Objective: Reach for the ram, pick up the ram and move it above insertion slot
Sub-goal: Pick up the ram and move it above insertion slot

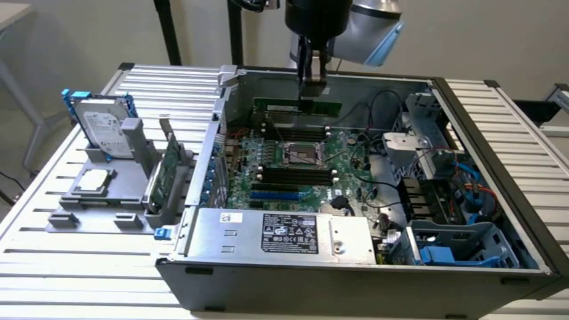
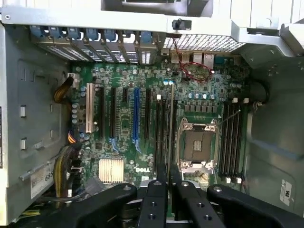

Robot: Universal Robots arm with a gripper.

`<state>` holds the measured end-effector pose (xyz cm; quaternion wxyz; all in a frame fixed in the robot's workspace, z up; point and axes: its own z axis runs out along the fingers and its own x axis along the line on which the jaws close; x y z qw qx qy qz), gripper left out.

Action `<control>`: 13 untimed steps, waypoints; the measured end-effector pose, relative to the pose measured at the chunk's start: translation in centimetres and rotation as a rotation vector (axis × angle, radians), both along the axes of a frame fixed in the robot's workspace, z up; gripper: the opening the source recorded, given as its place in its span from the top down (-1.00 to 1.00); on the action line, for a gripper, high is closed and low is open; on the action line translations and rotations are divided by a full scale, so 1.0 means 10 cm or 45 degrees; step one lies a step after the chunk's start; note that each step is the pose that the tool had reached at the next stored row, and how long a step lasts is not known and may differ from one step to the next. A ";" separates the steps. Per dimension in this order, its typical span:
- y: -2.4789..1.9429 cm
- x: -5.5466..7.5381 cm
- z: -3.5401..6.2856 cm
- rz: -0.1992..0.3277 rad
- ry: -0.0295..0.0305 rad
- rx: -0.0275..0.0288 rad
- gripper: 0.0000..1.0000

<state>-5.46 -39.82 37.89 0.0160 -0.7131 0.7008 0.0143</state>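
One ram [image 1: 298, 107] stick — long, thin and green, with a pale label on its face — hangs on edge in the gripper [image 1: 313, 93], whose jaws are clamped on its upper edge. It sits above the motherboard [image 1: 294, 160] inside the open computer case [image 1: 356, 267], over the black memory slots [image 1: 298, 125] near the CPU socket [image 1: 300, 153]. The case rests on a slatted tabletop [image 1: 80, 267].

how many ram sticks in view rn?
1. The ram is gripped by the end effector, hanging inside the open computer case near its far wall. Any stick seated low on the board could be hidden.
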 end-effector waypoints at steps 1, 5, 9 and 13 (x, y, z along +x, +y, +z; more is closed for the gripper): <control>0.045 0.01 -0.006 0.000 0.0000 0.0000 0.73; 0.229 0.04 -0.027 0.000 0.0000 0.0000 0.73; 0.366 0.07 -0.038 0.000 -0.0001 0.0000 0.73; 0.367 0.08 -0.039 0.000 -0.0002 0.0000 0.73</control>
